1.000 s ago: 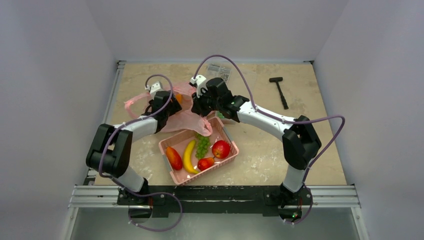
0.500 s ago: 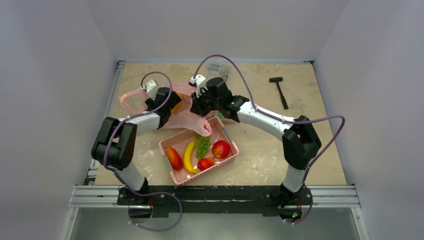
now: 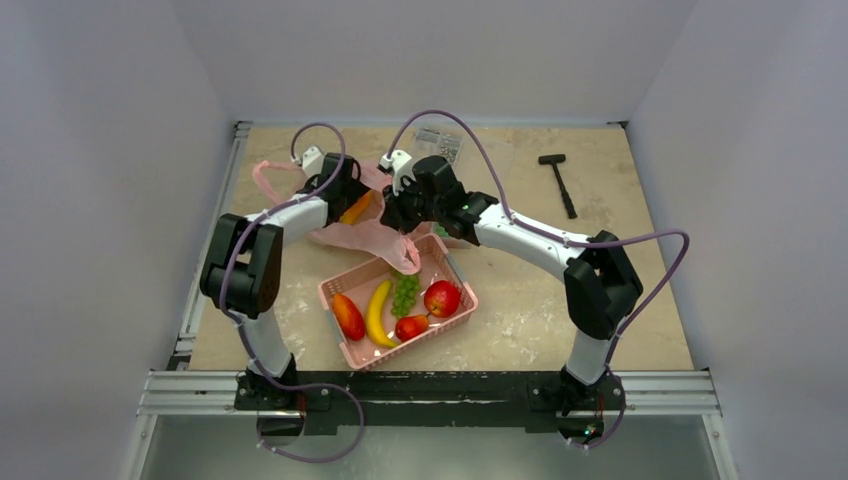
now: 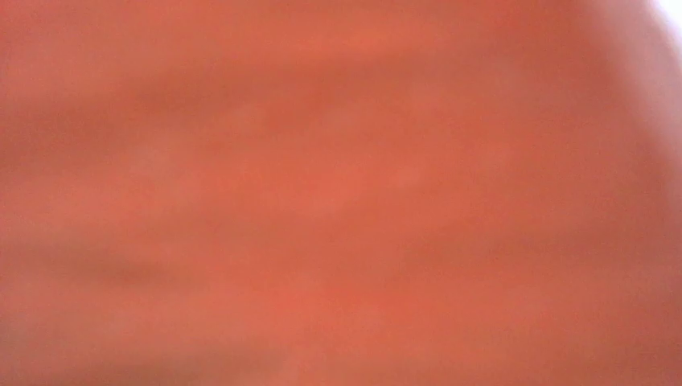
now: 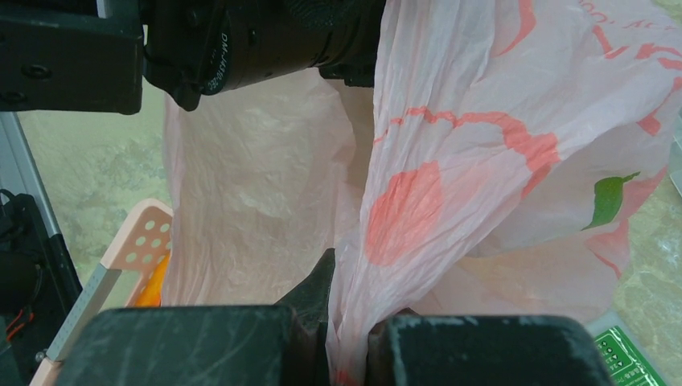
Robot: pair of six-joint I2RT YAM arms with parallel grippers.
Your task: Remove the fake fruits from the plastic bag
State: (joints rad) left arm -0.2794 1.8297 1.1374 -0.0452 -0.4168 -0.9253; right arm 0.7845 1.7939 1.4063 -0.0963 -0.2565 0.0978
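The pink plastic bag (image 3: 372, 236) hangs crumpled at the table's middle back, over the far corner of a pink latticed basket (image 3: 352, 352). My right gripper (image 3: 396, 208) is shut on a bunched fold of the bag (image 5: 418, 201); the film is pinched between its fingers (image 5: 320, 281). My left gripper (image 3: 348, 196) is pushed into the bag's far left side, beside an orange fruit (image 3: 358, 210). Its jaws are hidden, and an orange-red blur fills the left wrist view. In the basket lie a banana (image 3: 377, 312), grapes (image 3: 404, 292), a red apple (image 3: 441, 298) and two red pieces.
A black hammer (image 3: 558, 180) lies at the back right. A clear box of small parts lies at the back centre. A green packet (image 5: 631, 350) lies by the basket's far corner. A metal rail (image 3: 213, 215) runs along the table's left edge.
My left gripper has swung back, deeper into the bag. The bag's loop handle has moved toward the back with it. The right arm has not moved.
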